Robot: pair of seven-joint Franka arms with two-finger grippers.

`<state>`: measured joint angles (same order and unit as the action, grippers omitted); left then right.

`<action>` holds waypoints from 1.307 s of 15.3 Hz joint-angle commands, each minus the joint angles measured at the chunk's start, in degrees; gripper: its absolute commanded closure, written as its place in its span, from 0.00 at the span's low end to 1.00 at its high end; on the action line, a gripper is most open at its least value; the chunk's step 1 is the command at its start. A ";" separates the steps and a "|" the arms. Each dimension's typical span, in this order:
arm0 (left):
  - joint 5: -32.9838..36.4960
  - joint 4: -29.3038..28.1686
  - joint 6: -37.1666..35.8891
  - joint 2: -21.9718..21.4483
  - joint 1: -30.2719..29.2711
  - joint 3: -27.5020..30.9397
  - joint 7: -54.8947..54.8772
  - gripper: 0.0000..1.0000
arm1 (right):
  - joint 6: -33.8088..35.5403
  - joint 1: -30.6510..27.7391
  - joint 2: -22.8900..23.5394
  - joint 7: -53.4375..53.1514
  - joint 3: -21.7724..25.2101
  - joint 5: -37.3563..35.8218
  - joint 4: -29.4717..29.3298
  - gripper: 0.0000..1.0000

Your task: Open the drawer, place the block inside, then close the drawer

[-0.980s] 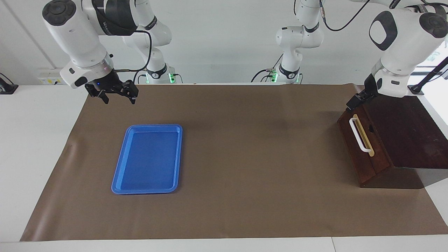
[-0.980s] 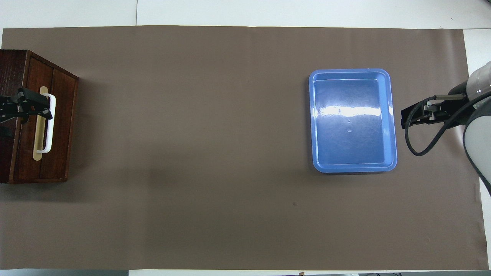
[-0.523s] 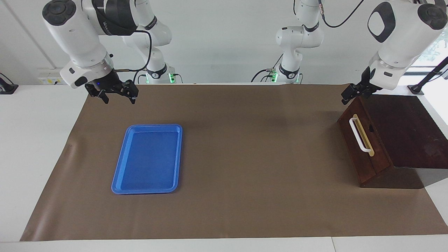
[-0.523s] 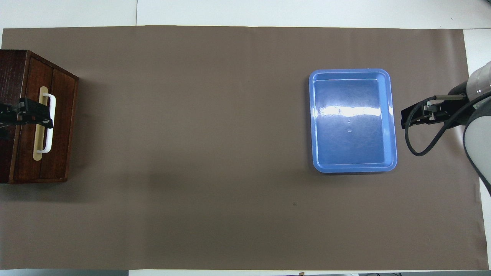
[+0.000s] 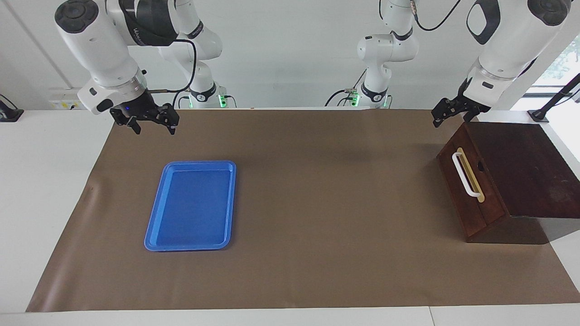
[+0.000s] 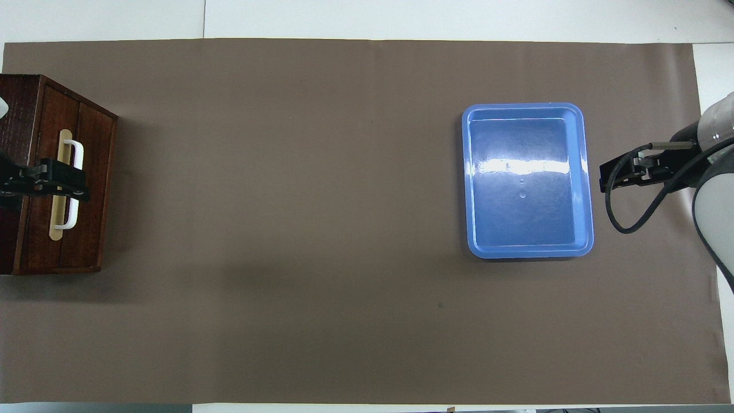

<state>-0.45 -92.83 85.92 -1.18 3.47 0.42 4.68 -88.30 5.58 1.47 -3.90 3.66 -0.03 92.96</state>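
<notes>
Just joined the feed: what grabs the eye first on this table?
The bright blue tray lies empty on the brown mat toward the right arm's end. At the left arm's end stands the dark wooden drawer, shut, its white handle facing the middle. No yellow block shows anywhere.

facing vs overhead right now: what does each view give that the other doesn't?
Facing only: both arm bases and more of the arms, the cabinet's top, and height. The left gripper hangs in the air above the middle of the cabinet's handle side, clear of the handle, empty; the right gripper is raised near the blue tray.

Overhead only: the left gripper appears to cover the white handle, though it is only above it.

Both: the drawer shut, the tray empty on the brown mat, both grippers open, no block in sight.
</notes>
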 commanded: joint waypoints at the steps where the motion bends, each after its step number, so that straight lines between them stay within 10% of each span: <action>1: -1.48 2.73 -1.98 0.65 -1.01 -0.59 -4.58 0.00 | 0.33 -0.92 -1.03 -0.58 -0.58 1.00 0.91 0.00; 20: -1.31 1.42 -1.37 0.57 -0.39 -0.95 -4.94 0.00 | 0.33 -0.92 -1.03 -0.58 -0.58 1.09 0.91 0.00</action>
<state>-1.30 -91.54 85.27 -0.57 3.34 -0.39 0.25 -88.30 5.58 1.47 -3.90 3.66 -0.03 92.96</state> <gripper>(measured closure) 0.000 0.000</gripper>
